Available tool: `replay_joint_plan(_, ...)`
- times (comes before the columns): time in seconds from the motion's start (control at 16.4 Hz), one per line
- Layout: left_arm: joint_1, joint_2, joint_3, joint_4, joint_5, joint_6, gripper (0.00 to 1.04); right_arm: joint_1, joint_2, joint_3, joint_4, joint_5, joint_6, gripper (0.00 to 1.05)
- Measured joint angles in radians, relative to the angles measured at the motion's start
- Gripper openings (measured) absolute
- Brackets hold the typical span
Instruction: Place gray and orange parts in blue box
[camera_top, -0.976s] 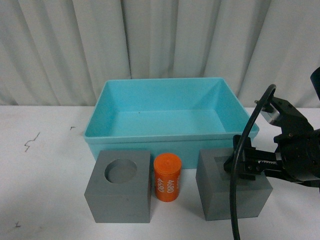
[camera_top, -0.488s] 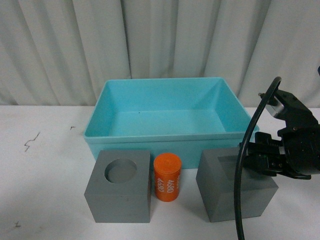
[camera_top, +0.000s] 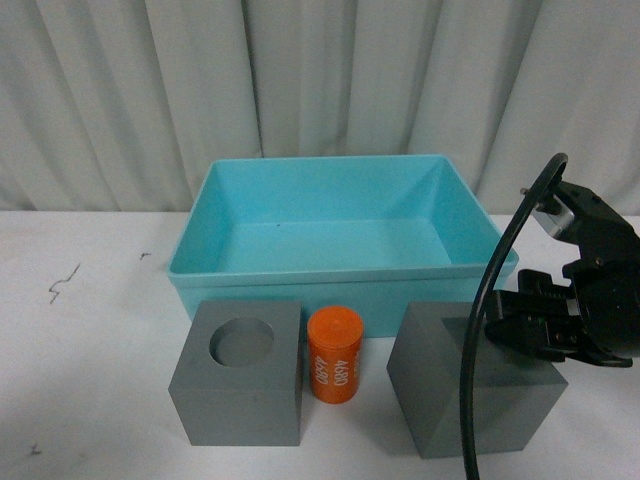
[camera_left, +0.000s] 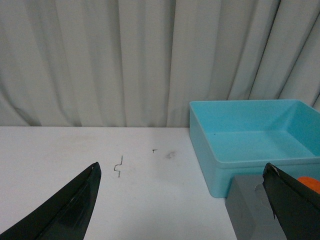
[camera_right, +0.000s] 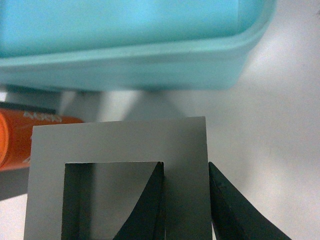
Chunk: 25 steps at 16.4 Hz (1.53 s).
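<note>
Where the white table (camera_top: 90, 330) meets a pale pleated curtain (camera_top: 300, 80), a few dark scuff marks (camera_top: 62, 283) show on its surface toward the robot's left. The turquoise-blue bin (camera_top: 400, 295) stands mid-table near the curtain. All three parts sit outside it, in a row just before its front wall. Leftmost is the round-recess gray cube (camera_top: 240, 400), and just beside it the orange cylinder (camera_top: 334, 355) stands upright. White figures reading "4680" run down the cylinder's side, and a second line beneath them is partly turned away. The square-recess gray cube (camera_top: 440, 390) is at the right, turned askew to the others. I cannot tell whether it rests on the table. The right gripper (camera_top: 505, 322) is clamped on this cube's wall, one finger inside the recess and the other outside, with a black cable (camera_top: 480, 350) crossing in front. The left gripper (camera_left: 181, 170) hangs over the table with its dark fingers spread wide.
</note>
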Motion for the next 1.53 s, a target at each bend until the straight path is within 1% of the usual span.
replay_joint_plan(0.12, 0.0, 0.0, 0.0, 0.0, 0.0, 0.0, 0.98, 0.006, -0.038, -0.022, -0.023, -0.01, -0.005, 0.19)
replay_joint_plan(0.31, 0.0, 0.0, 0.0, 0.0, 0.0, 0.0, 0.98, 0.004, -0.176, -0.035, -0.069, -0.052, -0.035, 0.19)
replay_joint_plan(0.37, 0.0, 0.0, 0.0, 0.0, 0.0, 0.0, 0.98, -0.013, -0.264, 0.015, -0.128, -0.072, -0.051, 0.19)
replay_joint_plan(0.43, 0.0, 0.0, 0.0, 0.0, 0.0, 0.0, 0.98, -0.081, -0.16, 0.319, -0.19, -0.039, -0.075, 0.19)
replay_joint_plan(0.49, 0.0, 0.0, 0.0, 0.0, 0.0, 0.0, 0.98, -0.091, 0.085, 0.555, -0.187, 0.009, 0.0, 0.19)
replay_joint_plan(0.61, 0.0, 0.0, 0.0, 0.0, 0.0, 0.0, 0.98, -0.077, 0.136, 0.601, -0.189, 0.023, 0.025, 0.19)
replay_joint_plan(0.67, 0.0, 0.0, 0.0, 0.0, 0.0, 0.0, 0.98, -0.045, 0.178, 0.646, -0.21, 0.048, 0.05, 0.19)
replay_joint_plan(0.92, 0.0, 0.0, 0.0, 0.0, 0.0, 0.0, 0.98, 0.014, 0.248, 0.727, -0.277, 0.127, 0.079, 0.19)
replay_joint_plan(1.53, 0.0, 0.0, 0.0, 0.0, 0.0, 0.0, 0.98, 0.02, 0.292, 0.739, -0.296, 0.184, 0.08, 0.18)
